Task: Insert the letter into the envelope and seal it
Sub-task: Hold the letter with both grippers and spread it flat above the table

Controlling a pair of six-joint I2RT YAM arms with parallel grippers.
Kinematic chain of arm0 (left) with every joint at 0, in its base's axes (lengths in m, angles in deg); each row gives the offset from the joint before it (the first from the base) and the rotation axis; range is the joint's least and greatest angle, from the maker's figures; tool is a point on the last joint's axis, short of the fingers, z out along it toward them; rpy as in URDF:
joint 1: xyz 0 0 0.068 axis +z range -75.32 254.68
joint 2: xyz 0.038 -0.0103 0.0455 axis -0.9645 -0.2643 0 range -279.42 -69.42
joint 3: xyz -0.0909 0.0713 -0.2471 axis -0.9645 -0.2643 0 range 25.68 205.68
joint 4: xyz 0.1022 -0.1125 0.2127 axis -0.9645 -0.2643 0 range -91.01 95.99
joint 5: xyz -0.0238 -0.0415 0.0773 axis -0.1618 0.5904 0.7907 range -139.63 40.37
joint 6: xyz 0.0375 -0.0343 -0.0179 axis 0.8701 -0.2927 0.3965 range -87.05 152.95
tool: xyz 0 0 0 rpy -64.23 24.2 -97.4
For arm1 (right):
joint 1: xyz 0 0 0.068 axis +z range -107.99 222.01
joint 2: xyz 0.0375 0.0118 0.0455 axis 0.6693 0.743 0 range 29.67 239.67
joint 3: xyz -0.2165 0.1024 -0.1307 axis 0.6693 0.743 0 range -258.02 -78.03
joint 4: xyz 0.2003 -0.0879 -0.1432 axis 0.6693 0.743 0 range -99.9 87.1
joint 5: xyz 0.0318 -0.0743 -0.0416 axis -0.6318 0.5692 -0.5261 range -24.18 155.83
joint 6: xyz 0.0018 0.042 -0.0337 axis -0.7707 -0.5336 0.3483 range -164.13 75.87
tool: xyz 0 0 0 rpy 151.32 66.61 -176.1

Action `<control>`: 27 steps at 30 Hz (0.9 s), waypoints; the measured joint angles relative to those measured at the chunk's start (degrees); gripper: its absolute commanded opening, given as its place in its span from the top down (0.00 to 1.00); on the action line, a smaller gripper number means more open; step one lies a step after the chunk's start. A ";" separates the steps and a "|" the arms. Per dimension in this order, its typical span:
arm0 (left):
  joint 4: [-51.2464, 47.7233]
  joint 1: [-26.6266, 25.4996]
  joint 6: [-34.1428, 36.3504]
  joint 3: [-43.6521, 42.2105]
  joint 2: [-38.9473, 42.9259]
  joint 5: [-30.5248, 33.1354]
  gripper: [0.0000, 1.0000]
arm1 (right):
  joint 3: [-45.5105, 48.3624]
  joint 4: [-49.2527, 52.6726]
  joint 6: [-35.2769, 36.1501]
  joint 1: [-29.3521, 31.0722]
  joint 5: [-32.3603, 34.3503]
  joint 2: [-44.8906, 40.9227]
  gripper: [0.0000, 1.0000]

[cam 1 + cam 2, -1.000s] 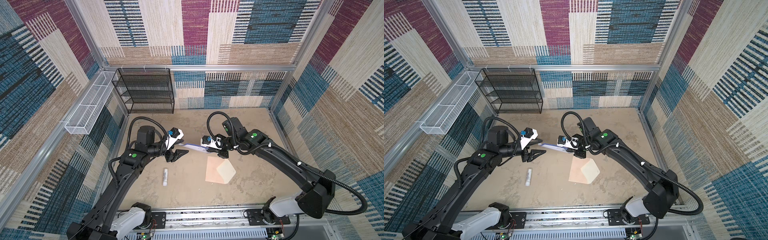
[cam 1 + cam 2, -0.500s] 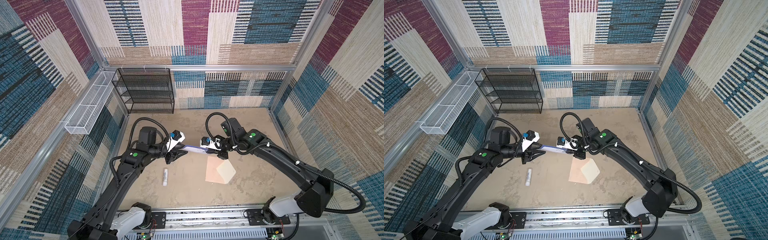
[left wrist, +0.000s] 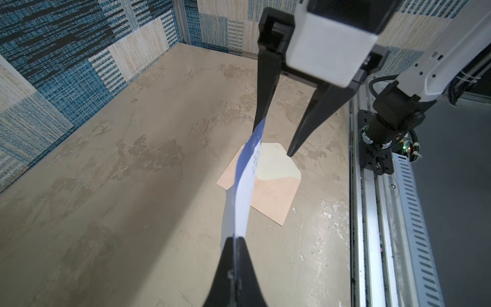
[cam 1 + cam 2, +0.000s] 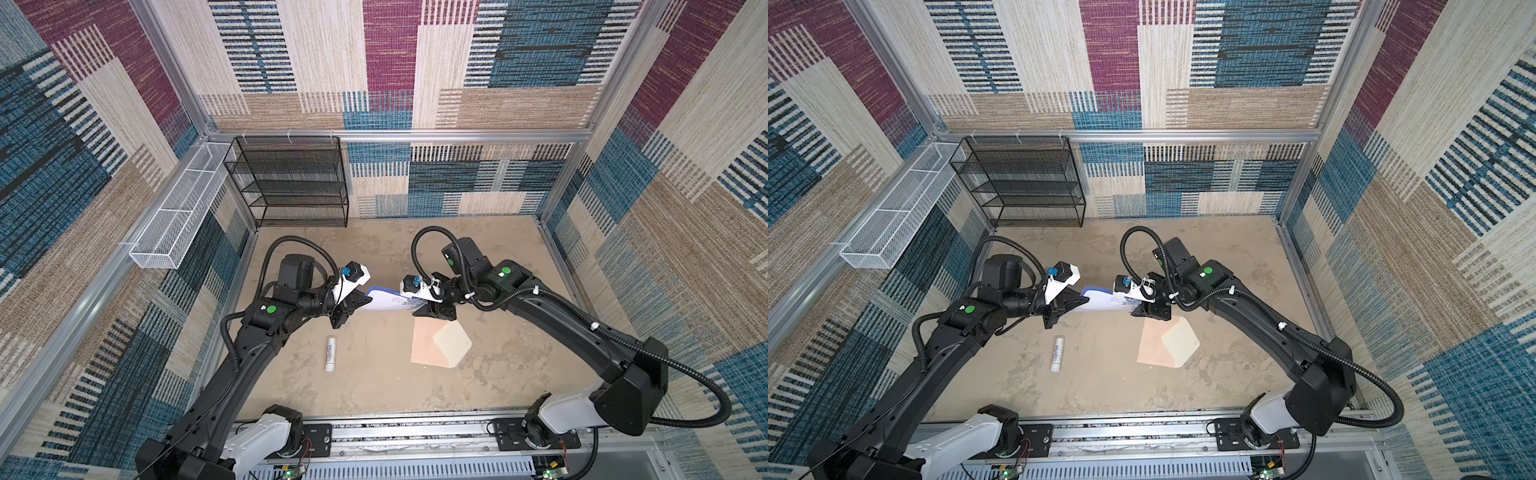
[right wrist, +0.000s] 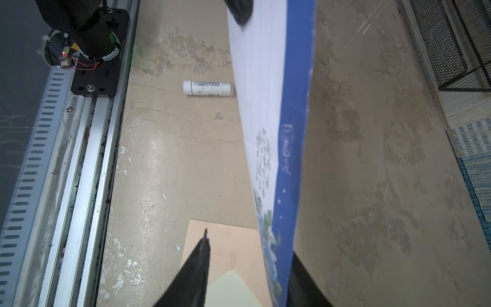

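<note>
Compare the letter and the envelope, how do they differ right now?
The letter is white with a blue border; the envelope is peach with a cream flap. The letter hangs in the air, pinched by the left claw; the envelope lies flat on the table. Both are rectangular paper.

The letter (image 4: 386,301) is thin, smooth white paper with a printed blue edge, the envelope (image 4: 422,345) matt peach paper (its flap (image 4: 453,343) equally dull), the tabletop (image 4: 374,395) mottled, scuffed and faintly shiny, the tube (image 4: 331,353) smooth white plastic, the rack (image 4: 291,187) black metal mesh, the walls (image 4: 519,108) coarse woven cloth.
</note>
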 measured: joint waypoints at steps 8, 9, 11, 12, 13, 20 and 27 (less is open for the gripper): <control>1.68 0.92 -3.23 0.50 1.99 3.13 1.00 | 6.54 -10.56 -8.90 -4.83 -2.08 -6.38 0.35; 1.68 1.01 -3.69 1.01 2.03 3.17 1.00 | 7.43 -12.68 -10.86 -6.16 -3.28 -7.17 0.35; 1.75 1.16 -5.18 2.05 2.03 3.13 1.00 | 9.20 -16.26 -14.23 -8.28 -5.66 -8.57 0.34; 1.75 1.31 -6.14 2.60 2.03 2.97 1.00 | 10.29 -18.36 -16.09 -9.31 -7.06 -9.27 0.33; 1.75 1.38 -6.82 3.04 2.03 2.80 1.00 | 11.74 -20.92 -18.18 -10.32 -8.72 -10.03 0.33; 2.14 1.40 -14.14 5.86 1.97 -0.39 1.00 | 21.73 -35.54 -30.51 -14.19 -17.57 -13.40 0.32; 5.01 1.40 -24.39 6.45 1.99 -4.52 1.00 | 29.97 -52.02 -42.93 -16.41 -22.80 -15.17 0.31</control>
